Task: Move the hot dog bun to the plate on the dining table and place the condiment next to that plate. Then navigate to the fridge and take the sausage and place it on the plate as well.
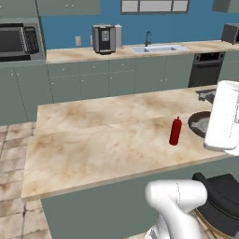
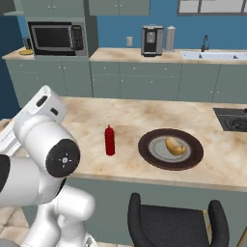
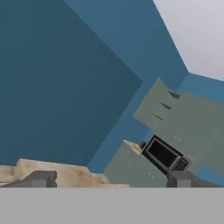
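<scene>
The hot dog bun lies on the grey centre of the dark brown plate, which sits on the dining table. The red condiment bottle stands upright just left of the plate, a short gap away. From the left base view the bottle stands on the table, and my white arm covers most of the plate. My gripper is open and empty, its fingertips wide apart, pointing up at a blue wall and ceiling. The fridge and the sausage are out of view.
A black chair stands at the table's near side. A cooktop is set in the table's right end. The wall counter behind carries a microwave, a coffee machine and a sink.
</scene>
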